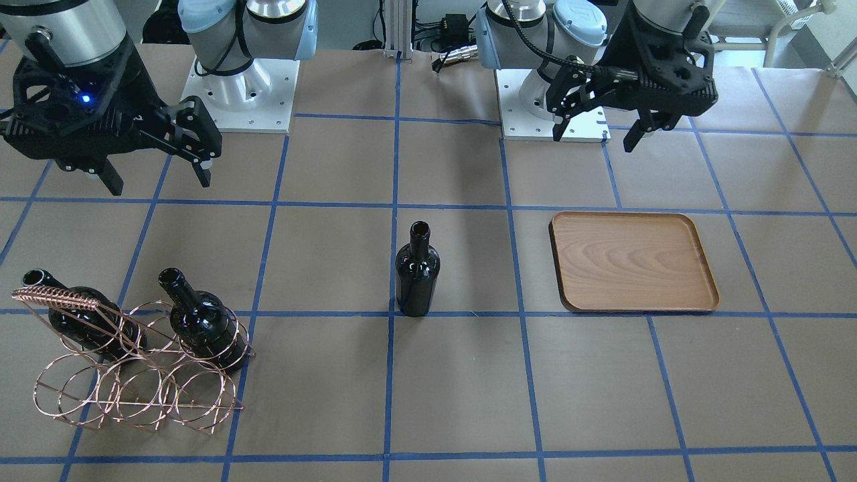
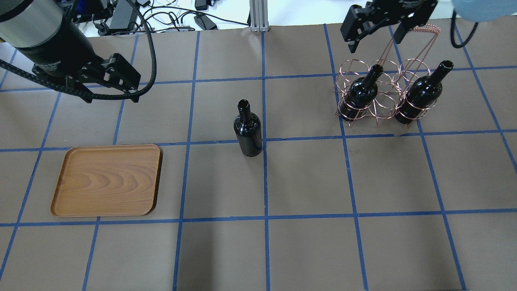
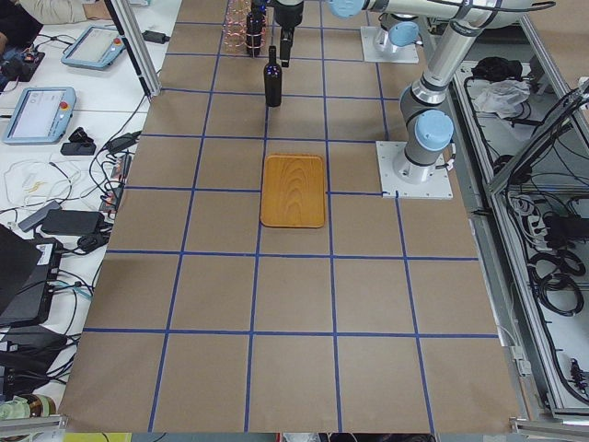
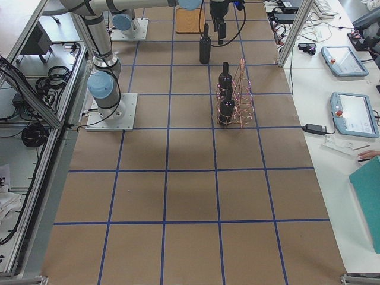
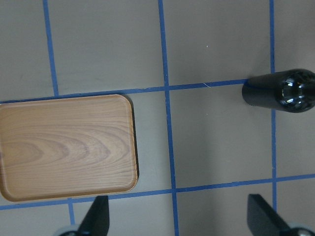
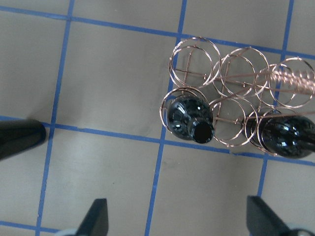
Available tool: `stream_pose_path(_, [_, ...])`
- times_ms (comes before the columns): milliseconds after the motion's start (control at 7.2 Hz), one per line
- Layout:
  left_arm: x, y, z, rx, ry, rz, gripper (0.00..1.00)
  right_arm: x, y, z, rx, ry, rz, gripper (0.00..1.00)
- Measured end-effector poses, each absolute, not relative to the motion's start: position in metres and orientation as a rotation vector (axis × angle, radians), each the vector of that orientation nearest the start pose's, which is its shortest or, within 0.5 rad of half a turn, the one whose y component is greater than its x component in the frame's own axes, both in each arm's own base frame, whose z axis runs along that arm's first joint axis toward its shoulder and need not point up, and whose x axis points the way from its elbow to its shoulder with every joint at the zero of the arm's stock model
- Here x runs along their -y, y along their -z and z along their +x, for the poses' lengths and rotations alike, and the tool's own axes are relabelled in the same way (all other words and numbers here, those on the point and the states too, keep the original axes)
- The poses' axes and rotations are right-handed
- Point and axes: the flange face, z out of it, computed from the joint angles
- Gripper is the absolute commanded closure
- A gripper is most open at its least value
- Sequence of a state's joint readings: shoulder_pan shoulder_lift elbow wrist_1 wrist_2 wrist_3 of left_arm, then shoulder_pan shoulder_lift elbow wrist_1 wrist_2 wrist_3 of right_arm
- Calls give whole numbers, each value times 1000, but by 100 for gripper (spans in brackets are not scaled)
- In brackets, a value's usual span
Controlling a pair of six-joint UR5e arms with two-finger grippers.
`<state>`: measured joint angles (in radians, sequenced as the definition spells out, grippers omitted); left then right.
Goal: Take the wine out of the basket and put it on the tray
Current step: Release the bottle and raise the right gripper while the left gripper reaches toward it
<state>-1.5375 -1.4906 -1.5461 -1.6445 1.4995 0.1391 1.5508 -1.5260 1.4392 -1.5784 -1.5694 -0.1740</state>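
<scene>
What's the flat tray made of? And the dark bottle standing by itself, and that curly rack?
The tray looks like wood: brown, smooth, with wavy grain lines. The lone bottle looks like dark glass: glossy, bright reflections, though shiny plastic can't be ruled out. The basket looks like thin metal wire with a shiny copper-coloured finish, bent into rings.

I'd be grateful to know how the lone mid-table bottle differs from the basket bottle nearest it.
The lone bottle stands free on the table, while the basket bottle sits inside the wire rings of the basket. The lone bottle has nothing beside it; the basket bottle shares the basket with a second bottle. The lone bottle stands between basket and tray; the basket bottle is farther from the tray. Both are dark, glossy, uncorked and upright.
</scene>
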Motion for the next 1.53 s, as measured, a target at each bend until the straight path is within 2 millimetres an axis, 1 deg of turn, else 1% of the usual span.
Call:
stream_pose_path(139, [459, -532, -144, -3204, 64, 189, 0, 505, -522, 121, -3133, 116, -231, 0])
stream_pose_path(278, [453, -534, -164, -3204, 68, 189, 0, 496, -516, 121, -3126, 99, -228, 0])
stream_pose_path(556, [440, -535, -205, -3202, 95, 230, 0, 491, -511, 121, -3125, 92, -240, 0])
stream_pose_path(694, [438, -533, -224, -3205, 125, 248, 0, 491, -510, 121, -3127, 90, -241, 0])
stream_pose_path(972, [438, -521, -260, -3204, 142, 311, 0, 491, -509, 120, -3130, 86, -243, 0])
stream_pose_path(1111, [440, -514, -269, -3194, 130, 323, 0, 491, -509, 120, -3130, 85, -243, 0])
stream_pose_path(1250, [441, -508, -273, -3190, 116, 260, 0, 491, -509, 120, -3129, 85, -244, 0])
stream_pose_path(1389, [443, -502, -275, -3199, 103, 156, 0, 491, -509, 120, -3129, 85, -243, 0])
stream_pose_path(1528, [445, -496, -276, -3202, 95, 111, 0, 491, -509, 120, -3130, 84, -240, 0])
